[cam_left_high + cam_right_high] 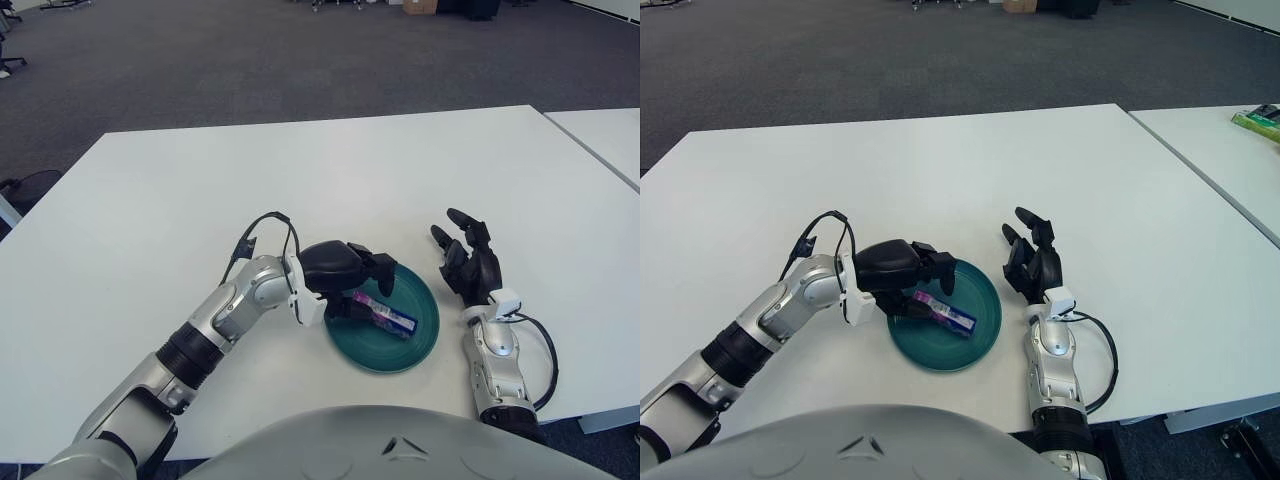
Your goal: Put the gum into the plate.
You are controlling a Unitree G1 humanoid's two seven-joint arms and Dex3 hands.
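Note:
A teal plate [425, 340] sits on the white table near its front edge. The gum [385, 314], a purple and blue pack, is inside the plate's rim and slants down to the right. My left hand [345, 280] is over the left side of the plate, and its fingers are curled around the pack's left end. The pack's right end is low over the plate's floor; I cannot tell if it touches. My right hand [468, 260] shows just right of the plate with its fingers spread and holds nothing.
The white table [330, 170] stretches far behind and to both sides of the plate. A second white table [1210, 140] stands to the right across a narrow gap, with a green item [1258, 122] on it. Grey carpet lies beyond.

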